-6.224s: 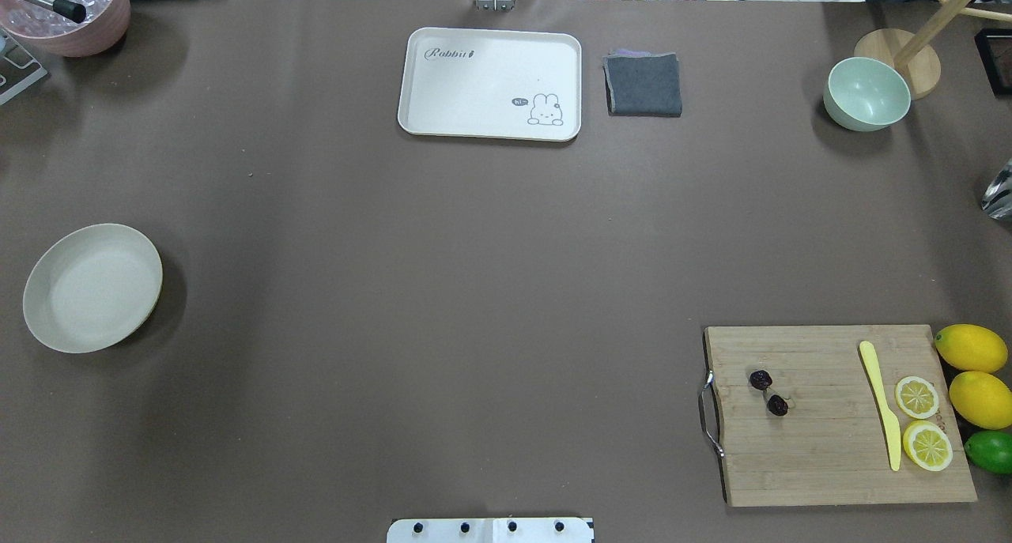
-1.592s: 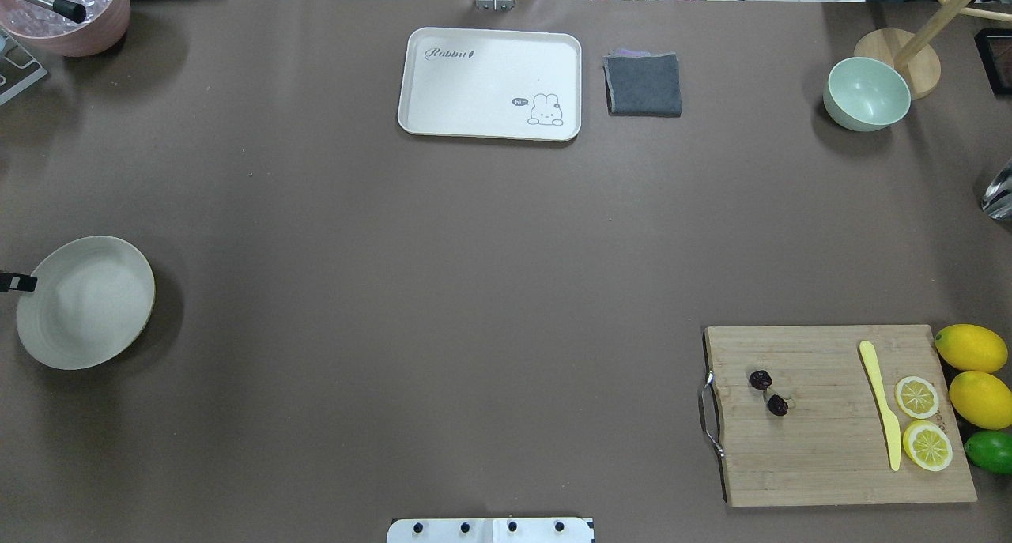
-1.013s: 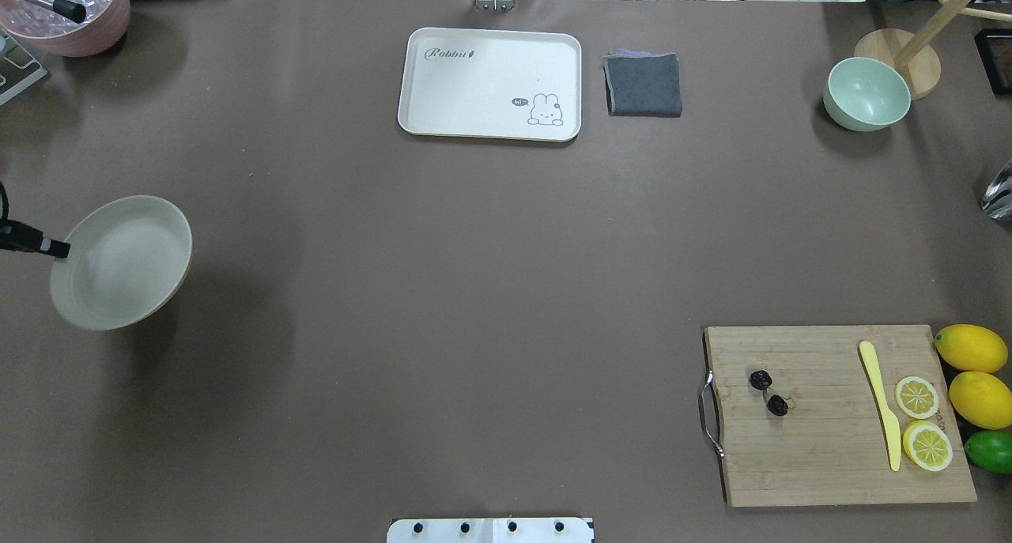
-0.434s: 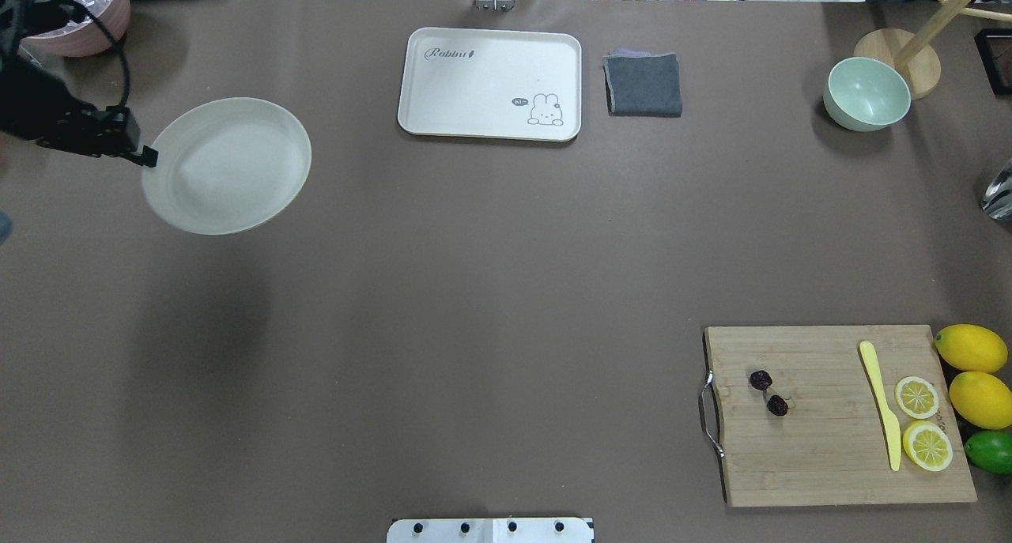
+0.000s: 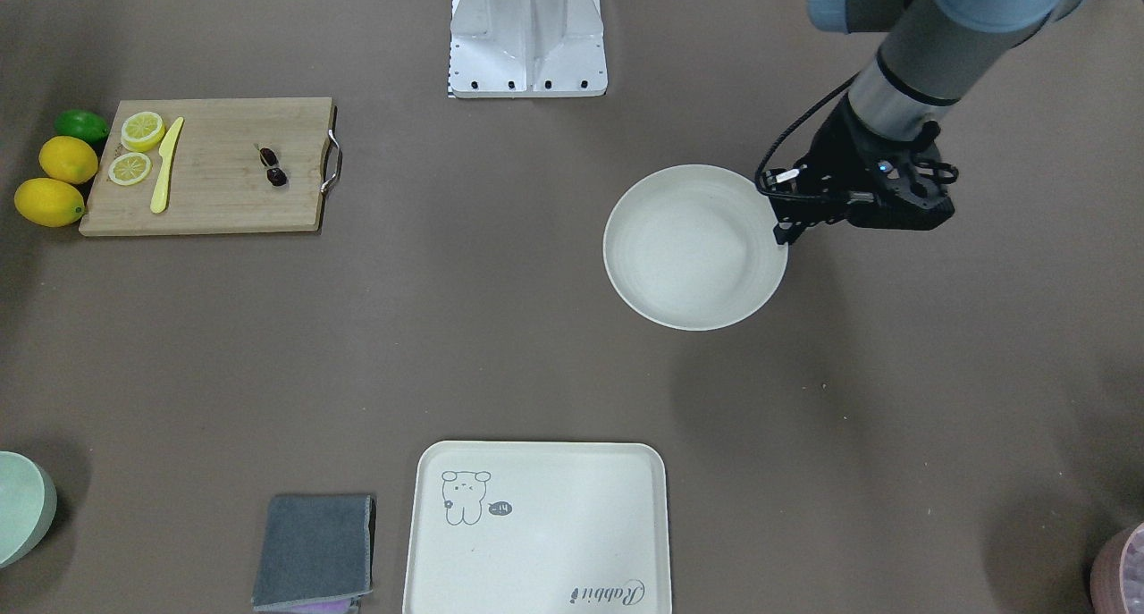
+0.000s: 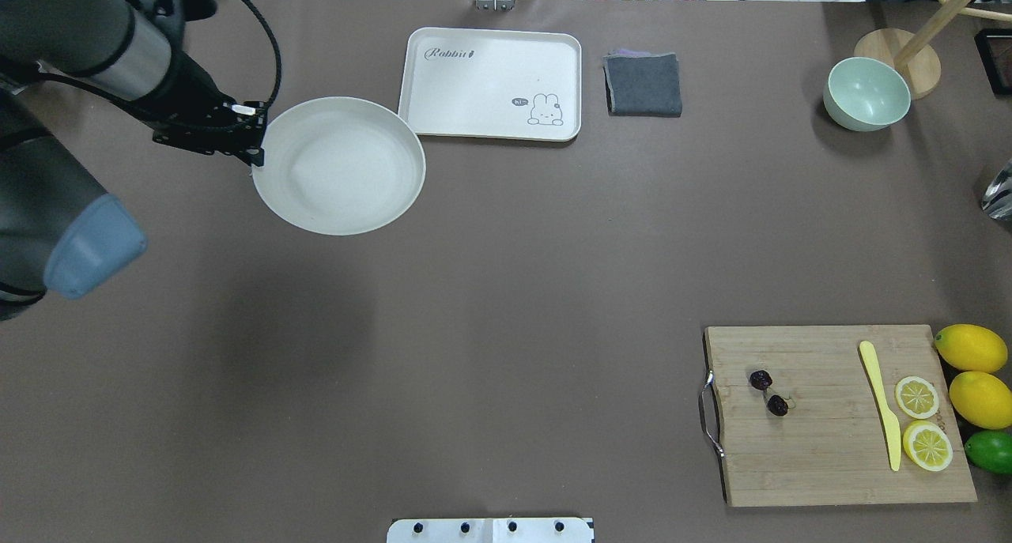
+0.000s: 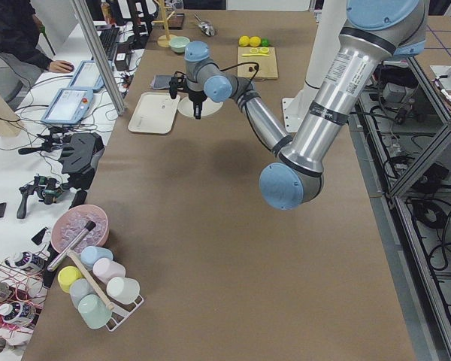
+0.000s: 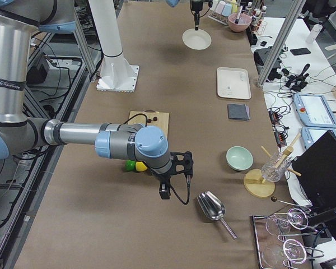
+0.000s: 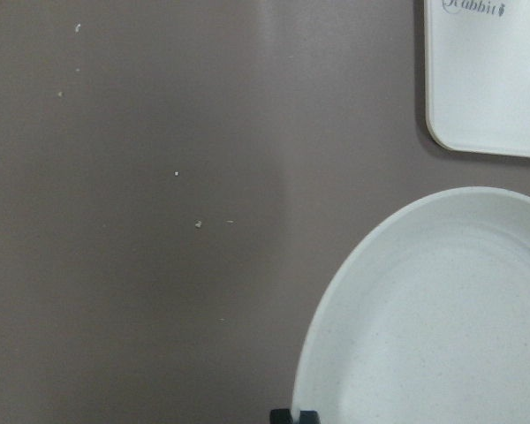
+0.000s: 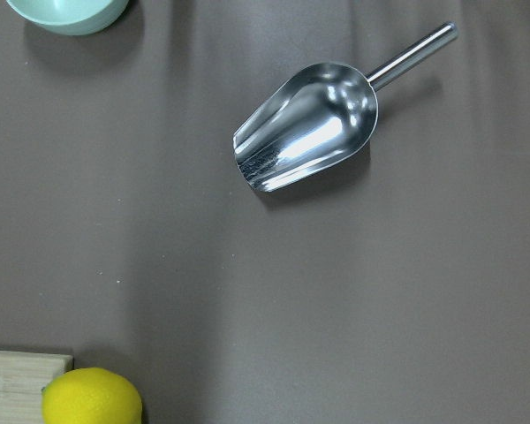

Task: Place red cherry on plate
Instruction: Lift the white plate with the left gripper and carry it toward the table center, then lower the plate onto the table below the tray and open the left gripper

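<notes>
Fingers of the left gripper [image 6: 255, 158] are pinched shut on the rim of the plate [image 6: 338, 165], holding it by one edge only. The plate's shadow lies apart from it, so it seems to hang clear of the table, its far rim just beside the corner of the tray [image 6: 490, 84]. It looks stiff and light, yet an edge grip may let it tip.

The cherry [image 6: 768, 393] lies on the board [image 6: 838, 448], near the handle end and well apart from the plate. It is probably very light, and its two little balls would roll or squirt from a hard squeeze. The thin stem is likely the weak part. Closing gently across one ball, or low over the joint of the pair, seems the safest hold.

The right gripper [image 8: 164, 193] hovers past the lemons [image 8: 135, 166]. Whether it is open or closed cannot be told, since only the side view shows it.

Six seconds ago the plate sat by the table's left edge with no arm in sight. It has since been picked up and swung up toward the tray. The cherry has not moved.
</notes>
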`<act>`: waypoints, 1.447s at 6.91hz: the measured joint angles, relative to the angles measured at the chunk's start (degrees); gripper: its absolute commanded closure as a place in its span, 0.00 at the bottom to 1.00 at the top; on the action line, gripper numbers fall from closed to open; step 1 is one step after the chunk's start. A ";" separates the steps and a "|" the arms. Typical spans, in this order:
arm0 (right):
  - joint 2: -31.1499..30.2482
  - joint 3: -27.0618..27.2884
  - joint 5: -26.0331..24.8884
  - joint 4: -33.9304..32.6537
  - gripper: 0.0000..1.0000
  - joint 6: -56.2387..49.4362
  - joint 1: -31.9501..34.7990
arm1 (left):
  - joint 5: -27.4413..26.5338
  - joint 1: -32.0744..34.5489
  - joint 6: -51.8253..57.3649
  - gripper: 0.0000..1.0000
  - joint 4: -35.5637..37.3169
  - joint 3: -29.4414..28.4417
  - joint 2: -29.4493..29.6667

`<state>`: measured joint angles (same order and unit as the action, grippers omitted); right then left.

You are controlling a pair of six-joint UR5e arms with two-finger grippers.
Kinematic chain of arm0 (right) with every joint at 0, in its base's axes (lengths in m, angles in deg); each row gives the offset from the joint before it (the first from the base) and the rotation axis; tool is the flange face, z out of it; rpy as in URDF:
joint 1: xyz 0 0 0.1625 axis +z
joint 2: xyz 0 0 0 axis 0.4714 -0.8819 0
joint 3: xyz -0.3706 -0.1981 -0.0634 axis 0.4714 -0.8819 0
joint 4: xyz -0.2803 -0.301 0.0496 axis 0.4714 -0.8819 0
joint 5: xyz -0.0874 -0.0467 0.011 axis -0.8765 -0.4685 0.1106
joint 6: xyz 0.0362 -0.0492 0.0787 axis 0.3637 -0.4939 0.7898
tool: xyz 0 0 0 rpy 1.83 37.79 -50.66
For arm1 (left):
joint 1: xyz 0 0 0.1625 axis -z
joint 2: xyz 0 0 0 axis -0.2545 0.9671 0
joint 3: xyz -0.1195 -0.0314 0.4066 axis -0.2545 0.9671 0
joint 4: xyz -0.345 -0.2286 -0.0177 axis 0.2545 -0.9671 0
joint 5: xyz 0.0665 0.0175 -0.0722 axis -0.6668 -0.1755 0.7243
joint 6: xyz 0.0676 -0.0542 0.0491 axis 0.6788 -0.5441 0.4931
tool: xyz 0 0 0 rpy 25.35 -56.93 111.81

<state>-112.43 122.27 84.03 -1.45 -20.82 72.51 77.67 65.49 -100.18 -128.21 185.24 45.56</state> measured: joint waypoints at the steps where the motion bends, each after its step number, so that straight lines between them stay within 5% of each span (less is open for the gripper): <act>1: -0.02 0.11 0.06 0.00 0.00 0.00 0.00 | -3.32 -3.68 -3.31 1.00 0.80 -0.64 2.00; 4: -0.04 0.92 0.10 0.00 0.00 0.00 0.00 | -12.04 -13.80 -10.33 1.00 -1.41 -4.79 5.49; 9: -0.04 1.09 0.10 0.00 0.00 0.00 0.00 | -14.49 -17.68 -15.81 1.00 -21.35 -17.34 5.60; 10: -0.06 1.07 0.10 0.00 0.00 0.00 0.00 | -14.84 -18.05 -16.00 0.69 -23.42 -18.40 5.51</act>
<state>-112.49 123.34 84.13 -1.45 -20.83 72.51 62.83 47.44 -116.18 -151.63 166.84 51.07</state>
